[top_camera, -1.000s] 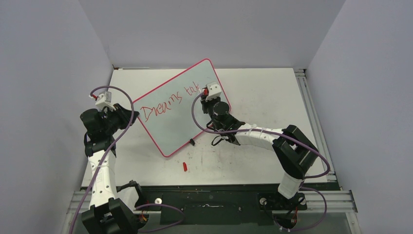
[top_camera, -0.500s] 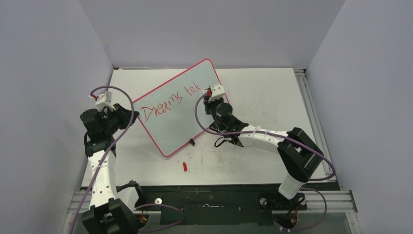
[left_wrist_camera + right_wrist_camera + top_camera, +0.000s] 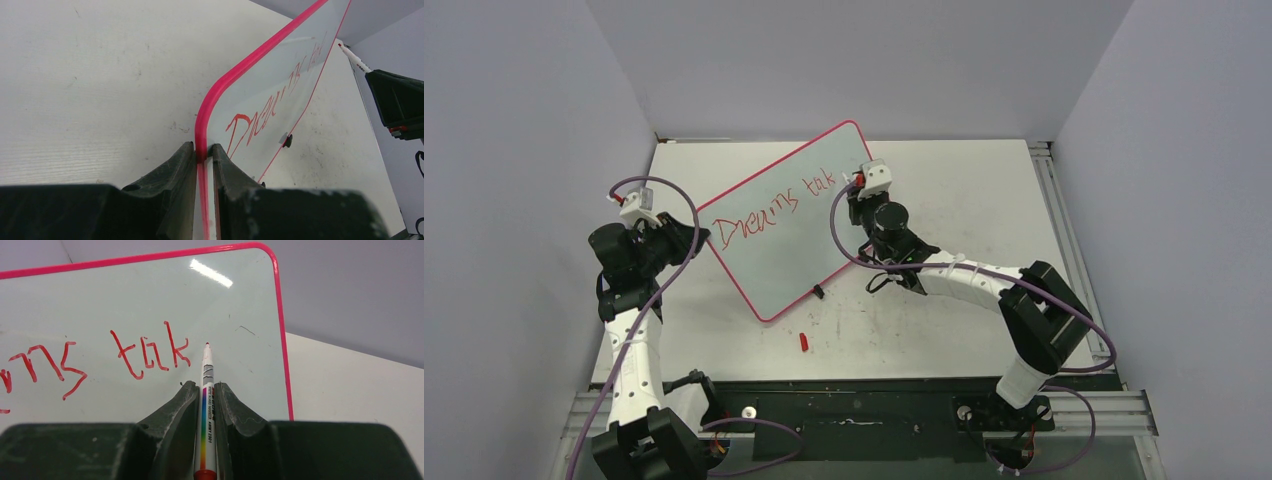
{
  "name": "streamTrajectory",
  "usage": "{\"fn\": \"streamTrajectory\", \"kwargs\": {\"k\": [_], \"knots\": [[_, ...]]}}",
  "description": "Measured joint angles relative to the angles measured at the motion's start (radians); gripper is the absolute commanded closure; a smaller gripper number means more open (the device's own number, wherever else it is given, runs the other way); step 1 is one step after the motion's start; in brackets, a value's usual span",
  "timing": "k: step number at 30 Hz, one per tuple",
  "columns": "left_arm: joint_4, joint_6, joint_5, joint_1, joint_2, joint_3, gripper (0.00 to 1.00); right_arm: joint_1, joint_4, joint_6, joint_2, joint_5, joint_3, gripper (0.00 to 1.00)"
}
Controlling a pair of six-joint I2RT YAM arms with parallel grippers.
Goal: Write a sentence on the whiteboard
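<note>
Whiteboard (image 3: 784, 225): rounded-corner rectangle, glossy pale grey-white face, thin red-pink rim. It sits at a slant across the left-centre of the matte white, scuffed worktop (image 3: 984, 200), far corner near the back wall. Red handwriting "Dreams tak" runs along it. Left gripper (image 3: 203, 150): dark, rough-moulded jaws clamped on the rim at the board's left corner, rim running up between them. Right gripper (image 3: 204, 387): jaws closed on a slim white marker (image 3: 207, 365) with rainbow stripe and red tip, aimed at the board just right of the "k"; tip held off the surface. Small black clip foot (image 3: 819, 292) on the near long edge. Small red piece (image 3: 804, 342) lies apart on the worktop, nearer the bases. Broad stretch of worktop runs right of the board up to the metal rail (image 3: 1052, 210); left arm sits close to the side wall.
</note>
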Motion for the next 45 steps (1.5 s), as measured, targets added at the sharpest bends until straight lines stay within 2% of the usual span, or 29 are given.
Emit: {"fn": "streamTrajectory", "kwargs": {"k": [45], "knots": [[-0.003,0.003,0.0,0.0,0.0,0.0,0.86,-0.008,-0.002,-0.006,0.074,-0.028,0.056,0.95]]}}
